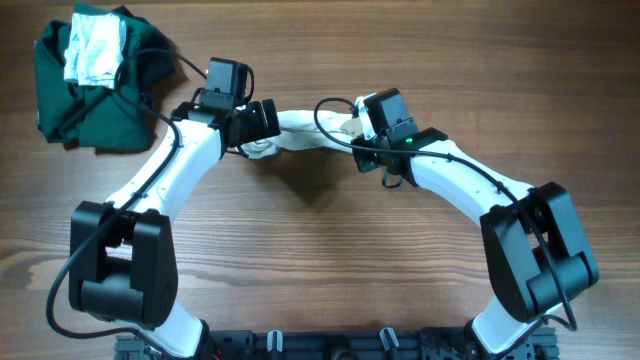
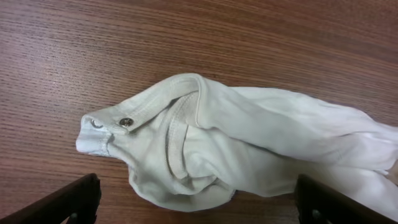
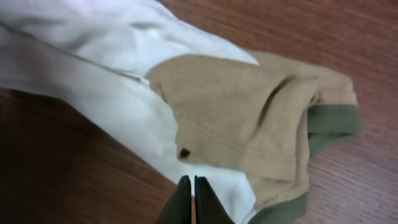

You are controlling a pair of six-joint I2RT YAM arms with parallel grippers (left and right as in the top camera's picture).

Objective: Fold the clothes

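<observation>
Overhead: the clothes (image 1: 300, 135) are seen as a small pale bundle on the table (image 1: 330, 260), stretched between the left gripper (image 1: 262, 120) and the right gripper (image 1: 358, 135), which face each other. A dark green garment (image 1: 100, 110) topped by a whitish cloth (image 1: 95, 50) is noted well behind the left gripper.

Left wrist: the left gripper (image 2: 196, 186) is held wide, its dark fingers (image 2: 74, 199) at the lower corners. The clothes (image 2: 236, 143) are seen between and just ahead of them, crumpled on the wood. A metal snap (image 2: 126, 121) is visible on a seamed tab toward the left finger.

Right wrist: the right gripper (image 3: 191, 186) is seen with fingers pressed together over the white edge of the clothes (image 3: 93, 68). A thin fold is possibly pinched, but this cannot be confirmed. The tan part (image 3: 230, 112) lies just ahead, and the green trim (image 3: 329, 121) ahead and to the right.
</observation>
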